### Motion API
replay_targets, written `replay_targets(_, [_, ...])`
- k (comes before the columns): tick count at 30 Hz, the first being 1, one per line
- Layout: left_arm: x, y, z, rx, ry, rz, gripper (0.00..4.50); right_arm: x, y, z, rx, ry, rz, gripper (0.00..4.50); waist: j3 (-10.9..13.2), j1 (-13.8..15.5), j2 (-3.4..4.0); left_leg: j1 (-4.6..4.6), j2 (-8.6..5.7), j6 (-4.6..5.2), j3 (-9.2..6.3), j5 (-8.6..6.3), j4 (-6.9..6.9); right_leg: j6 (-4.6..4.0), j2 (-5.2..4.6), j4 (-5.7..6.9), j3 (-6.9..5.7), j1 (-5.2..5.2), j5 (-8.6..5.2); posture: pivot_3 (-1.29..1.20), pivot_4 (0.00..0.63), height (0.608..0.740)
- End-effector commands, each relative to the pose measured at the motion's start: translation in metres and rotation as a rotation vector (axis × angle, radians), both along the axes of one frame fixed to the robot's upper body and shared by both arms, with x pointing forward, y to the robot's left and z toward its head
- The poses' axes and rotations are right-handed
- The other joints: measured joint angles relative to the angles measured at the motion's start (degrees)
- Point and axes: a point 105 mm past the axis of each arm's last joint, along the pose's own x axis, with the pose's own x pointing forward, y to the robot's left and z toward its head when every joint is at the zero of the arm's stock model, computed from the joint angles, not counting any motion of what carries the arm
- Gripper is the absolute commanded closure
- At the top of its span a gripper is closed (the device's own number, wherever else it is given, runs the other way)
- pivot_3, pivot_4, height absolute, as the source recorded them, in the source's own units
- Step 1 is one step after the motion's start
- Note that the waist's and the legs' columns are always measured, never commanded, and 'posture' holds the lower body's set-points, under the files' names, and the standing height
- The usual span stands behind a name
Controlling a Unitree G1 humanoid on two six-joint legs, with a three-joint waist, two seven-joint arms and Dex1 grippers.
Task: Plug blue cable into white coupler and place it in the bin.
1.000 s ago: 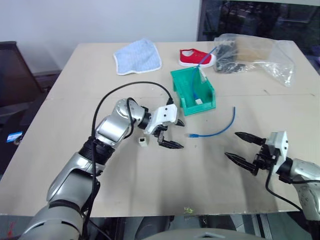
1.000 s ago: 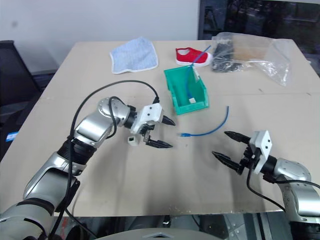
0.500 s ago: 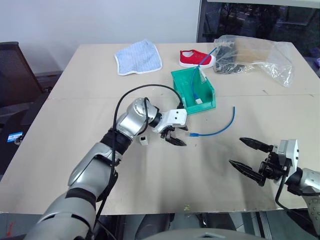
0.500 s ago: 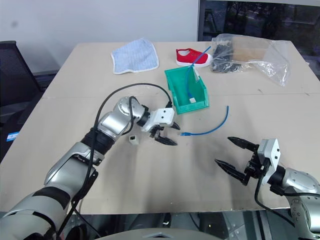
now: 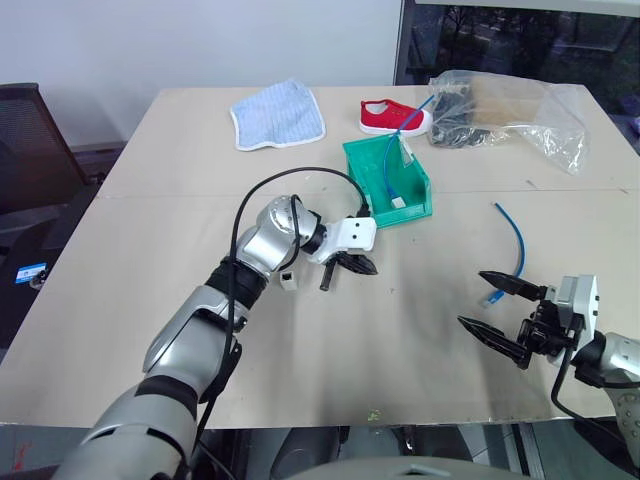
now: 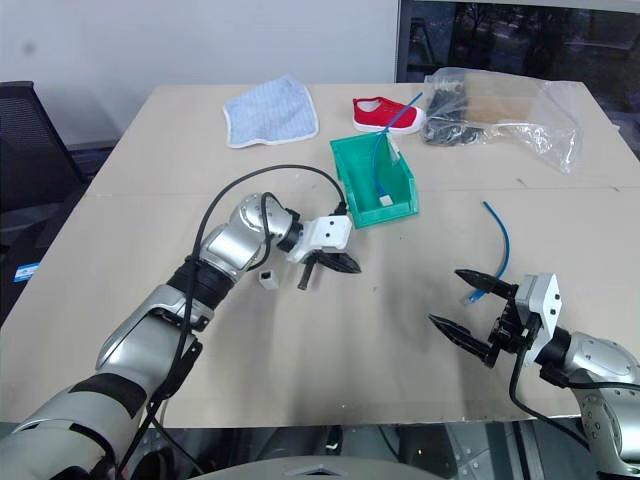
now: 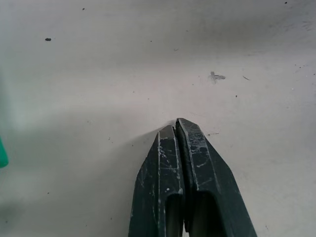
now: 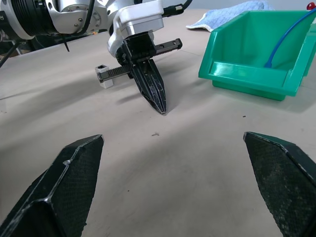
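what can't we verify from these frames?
- White coupler: socket too small in the eye views; in the right wrist view the left pincer partly covers it.
- Blue cable: part near the plug hidden behind the right pincer.
- Bin: contents cut off in the right wrist view.

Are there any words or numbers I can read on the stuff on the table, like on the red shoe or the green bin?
None can be read. The red shoe, the bin, the white coupler and the clear plastic bag show no legible words or numbers.
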Motion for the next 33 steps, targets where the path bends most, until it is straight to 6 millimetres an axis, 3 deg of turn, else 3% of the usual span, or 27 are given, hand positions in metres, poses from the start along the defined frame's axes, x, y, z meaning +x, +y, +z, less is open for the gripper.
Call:
replay_targets(1, [-0.003,-0.006,0.011,-0.065,0.026,-0.016,4.24,0.000,0.001,0.009,-0.009,-0.040,0.002,0.00,0.00,0.00,0.00,0.00,0.00,0.00,0.00,0.00,0.00,0.00,0.00,0.00,0.00,0.00,0.00,0.00,0.150,0.740])
replay_targets(6, [-0.013,-0.013,0.021,-0.086,0.040,-0.069,2.54,0.005,-0.014,0.006,-0.087,-0.054,-0.050,0.00,0.00,-0.02,0.00,-0.02,-0.01,0.00,0.00,0.00,0.01,0.00,0.02,0.00,0.00,-0.01,0.00,0.00,0.150,0.740])
replay_targets(12, [-0.014,-0.009,0.043,-0.092,-0.047,-0.102,0.02,0.021,-0.041,-0.001,-0.336,-0.056,-0.080,0.00,0.00,-0.21,0.00,-0.01,0.00,-0.01,0.08,0.01,0.02,0.00,0.03,0.03,0.05,-0.02,0.01,0.00,0.150,0.740])
replay_targets(14, [-0.014,-0.007,0.050,-0.083,-0.077,-0.109,0.02,0.030,-0.050,-0.006,-0.469,-0.040,-0.071,0.00,0.00,-0.13,0.00,0.01,0.00,-0.01,0.11,0.01,0.05,0.02,0.06,0.04,0.06,-0.01,0.03,0.00,0.150,0.740])
replay_targets(18, [-0.032,0.010,0.063,-0.022,-0.051,-0.165,0.02,0.052,-0.061,-0.005,-0.691,-0.029,0.037,0.00,0.01,-0.51,0.00,0.02,0.00,0.00,0.32,0.01,0.06,0.05,0.09,0.04,0.24,-0.06,0.07,0.00,0.150,0.740])
replay_targets(27, [-0.067,0.046,0.089,-0.142,-0.010,-0.042,0.02,0.063,-0.049,-0.006,-0.864,0.148,0.364,0.00,0.04,-1.12,-0.02,-0.11,0.11,0.05,0.35,-0.03,0.03,0.05,0.00,-0.12,0.33,-0.15,0.06,0.00,0.150,0.740])
replay_targets(33, [-0.084,0.064,0.090,-0.197,0.026,0.103,0.02,0.072,-0.043,-0.014,-0.870,0.175,0.391,0.00,0.06,-1.04,-0.03,-0.12,0.13,0.04,0.38,-0.03,0.05,0.03,0.00,-0.07,0.37,-0.19,0.08,0.00,0.150,0.740])
